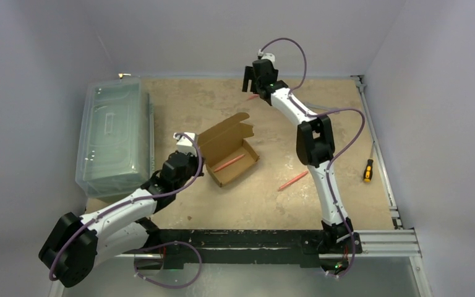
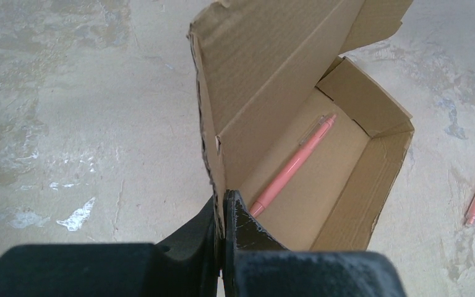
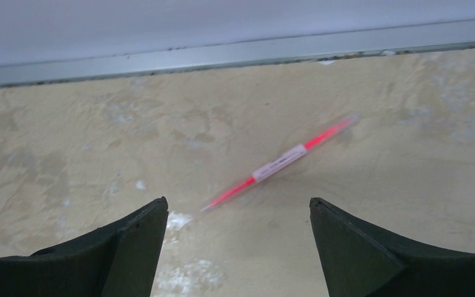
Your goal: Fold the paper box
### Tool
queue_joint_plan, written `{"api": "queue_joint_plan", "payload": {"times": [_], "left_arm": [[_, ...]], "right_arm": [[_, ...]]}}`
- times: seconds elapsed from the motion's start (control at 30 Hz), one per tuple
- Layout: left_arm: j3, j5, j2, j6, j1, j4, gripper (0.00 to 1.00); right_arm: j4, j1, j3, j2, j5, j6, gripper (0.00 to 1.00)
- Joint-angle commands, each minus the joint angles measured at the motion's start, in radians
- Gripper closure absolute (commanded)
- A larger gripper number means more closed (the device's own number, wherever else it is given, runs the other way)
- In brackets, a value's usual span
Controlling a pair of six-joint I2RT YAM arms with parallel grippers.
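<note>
The paper box (image 1: 243, 148), brown corrugated cardboard, stands in the middle of the table as an open tray with its lid flap (image 1: 222, 131) raised at the far-left side. A pink pen (image 1: 229, 163) lies inside it. My left gripper (image 1: 190, 153) is shut on the left edge of the box's raised lid; in the left wrist view the fingers (image 2: 224, 207) pinch that edge, with the box (image 2: 346, 185) and its pen (image 2: 294, 164) beyond. My right gripper (image 1: 250, 80) hovers open near the table's back edge, away from the box, its jaws (image 3: 238, 207) wide apart and empty just short of a red pen (image 3: 278, 164).
A large clear plastic bin (image 1: 112, 136) lies along the left edge. Another pink pen (image 1: 293, 180) rests on the table right of the box. A yellow-handled screwdriver (image 1: 367, 170) lies by the right rail. The back wall (image 3: 222, 25) is close behind the red pen.
</note>
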Motion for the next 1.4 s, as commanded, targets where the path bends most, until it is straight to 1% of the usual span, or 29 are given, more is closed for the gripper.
{"api": "queue_joint_plan", "payload": {"times": [0.0, 0.1, 0.27, 0.37, 0.57, 0.8, 0.93, 1.1, 1.37], "left_arm": [[0.004, -0.016, -0.039, 0.0, 0.007, 0.008, 1.0], [0.0, -0.022, -0.048, 0.001, 0.006, 0.004, 1.0], [-0.005, -0.026, -0.052, 0.0, 0.007, -0.001, 1.0], [-0.011, -0.029, -0.057, -0.004, 0.006, 0.0, 1.0], [-0.016, -0.027, -0.057, -0.008, 0.007, 0.002, 1.0], [-0.017, -0.025, -0.063, -0.008, 0.007, 0.001, 1.0], [-0.015, -0.023, -0.067, -0.011, 0.007, -0.002, 1.0], [-0.01, -0.022, -0.079, -0.014, 0.007, -0.01, 1.0], [-0.008, -0.023, -0.093, -0.018, 0.007, -0.015, 1.0]], "right_arm": [[0.053, -0.016, 0.007, -0.006, 0.117, 0.033, 0.14], [0.064, -0.016, 0.041, 0.029, 0.148, 0.031, 0.17], [0.067, -0.016, 0.109, 0.092, 0.17, 0.043, 0.25], [0.07, -0.016, 0.135, 0.119, 0.18, 0.052, 0.27], [0.083, -0.018, 0.122, 0.152, 0.196, 0.057, 0.29], [0.09, -0.02, 0.123, 0.169, 0.182, 0.053, 0.37], [0.09, -0.019, 0.127, 0.172, 0.167, 0.046, 0.45], [0.09, -0.019, 0.122, 0.171, 0.148, 0.041, 0.46], [0.061, -0.023, 0.08, 0.149, 0.094, 0.042, 0.57]]}}
